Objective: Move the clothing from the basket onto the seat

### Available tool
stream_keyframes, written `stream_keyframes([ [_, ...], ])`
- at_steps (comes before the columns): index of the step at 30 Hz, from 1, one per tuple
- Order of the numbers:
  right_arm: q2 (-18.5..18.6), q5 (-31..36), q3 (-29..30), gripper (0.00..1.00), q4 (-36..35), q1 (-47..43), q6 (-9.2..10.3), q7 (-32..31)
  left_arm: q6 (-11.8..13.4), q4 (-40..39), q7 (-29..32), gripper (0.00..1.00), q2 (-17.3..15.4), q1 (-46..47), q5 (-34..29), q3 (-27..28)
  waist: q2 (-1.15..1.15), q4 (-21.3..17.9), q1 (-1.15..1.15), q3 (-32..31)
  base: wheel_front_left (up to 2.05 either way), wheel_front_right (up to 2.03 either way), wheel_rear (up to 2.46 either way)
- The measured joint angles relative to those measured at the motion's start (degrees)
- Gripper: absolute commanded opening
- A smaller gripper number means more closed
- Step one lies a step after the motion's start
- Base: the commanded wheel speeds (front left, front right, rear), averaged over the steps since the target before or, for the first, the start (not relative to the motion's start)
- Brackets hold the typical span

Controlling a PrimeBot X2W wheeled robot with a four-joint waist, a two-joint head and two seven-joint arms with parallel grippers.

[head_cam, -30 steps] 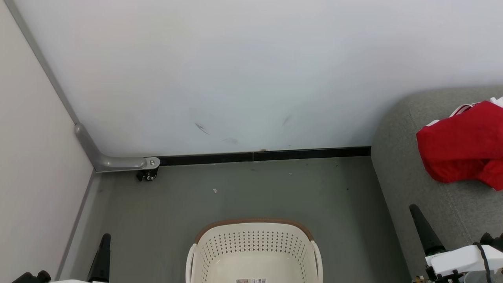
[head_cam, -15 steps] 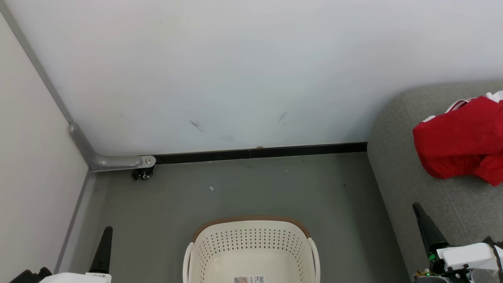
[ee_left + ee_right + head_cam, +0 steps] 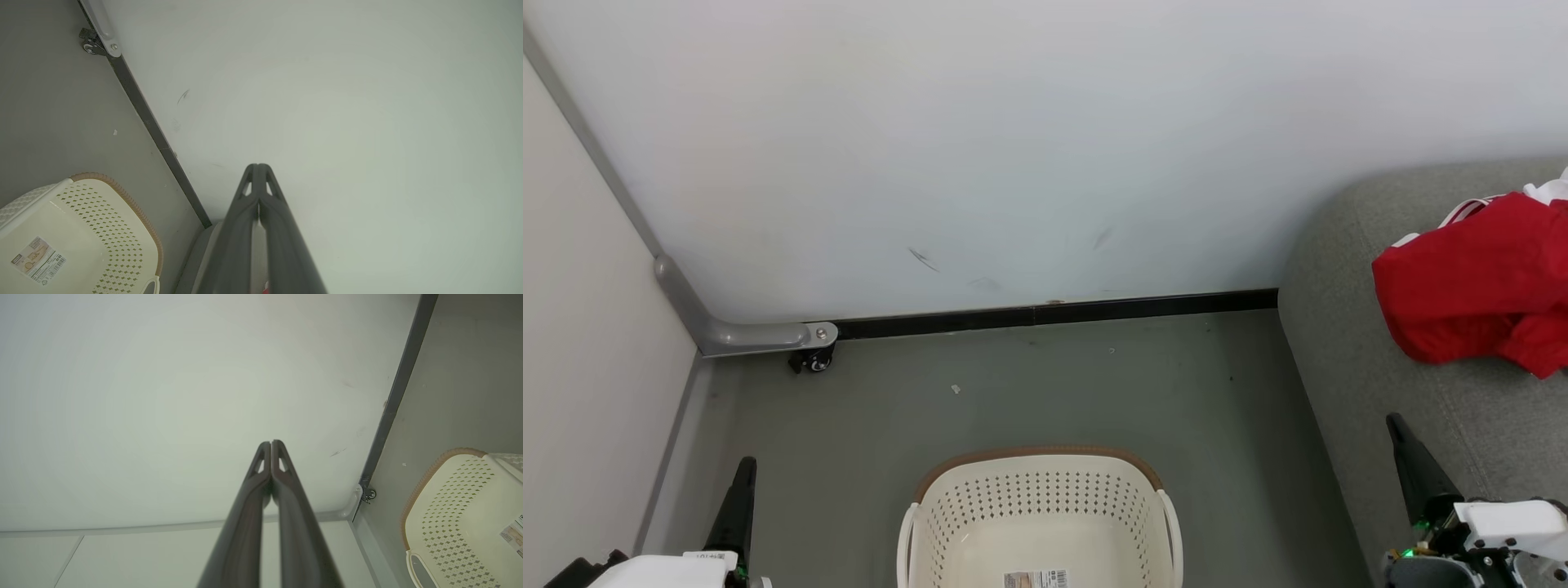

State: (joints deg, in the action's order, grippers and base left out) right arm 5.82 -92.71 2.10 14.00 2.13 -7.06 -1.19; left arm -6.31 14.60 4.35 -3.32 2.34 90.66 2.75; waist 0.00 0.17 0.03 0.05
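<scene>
The basket (image 3: 1033, 500) sits on the grey floor (image 3: 1029, 384), low in the middle of the head view. What shows of its inside is bare cream plastic with the paper label (image 3: 1036, 580) on the bottom. No cloth lies in the part that can be seen, though the basket's near end is cut off by the frame.

The clothing (image 3: 1474, 290) lies to the right of the basket and farther from the robot. It is a rumpled red heap with white and striped trim at its top edge. It rests on the seat (image 3: 1339, 343), whose rounded grey corner stands just right of the basket. The heap runs off the picture's right edge, so I cannot tell whether it is one garment or both.

With the cloth on the seat, the carrying looks done, and that would explain how the arms are posed. The left gripper (image 3: 747, 467) points up to the left of the basket. The right gripper (image 3: 1395, 420) points up to its right, in front of the seat's near edge. Each has its two dark fingers pressed together tip to tip with nothing between them — both wrist views show the seam closed against the pale wall (image 3: 367, 122).

Neither gripper touches the basket or the cloth. Standing apart on either side of the basket reads as a parked posture rather than a reach. What may remain is a check of the basket's hidden near end.
</scene>
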Motion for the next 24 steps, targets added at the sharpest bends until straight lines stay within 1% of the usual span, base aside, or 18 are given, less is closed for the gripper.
stream_keyframes([
  [3, -0.07, -2.59, 0.36, 0.0, 0.32, 0.84, 0.0, -0.46, -0.44, 0.62, 0.57, 0.0, 0.19, 0.59, 1.74, 0.2, 0.0, -0.16, 0.0, 0.1, 0.0, 0.0, 0.0],
  [5, -0.08, -3.15, 0.42, 0.0, 0.59, 0.85, 0.0, -0.58, -0.47, 0.68, 0.64, 0.0, 0.29, 0.87, 2.6, 0.22, 0.0, -0.17, 0.0, 0.1, 0.0, 0.0, 0.0],
  [24, -0.19, -3.14, 0.55, 0.0, 0.86, 0.86, 0.0, -0.91, -0.47, 1.02, 0.64, 0.0, 0.31, 0.87, 2.61, 0.31, 0.0, -0.17, -0.01, 0.1, 0.0, 0.0, 0.0],
])
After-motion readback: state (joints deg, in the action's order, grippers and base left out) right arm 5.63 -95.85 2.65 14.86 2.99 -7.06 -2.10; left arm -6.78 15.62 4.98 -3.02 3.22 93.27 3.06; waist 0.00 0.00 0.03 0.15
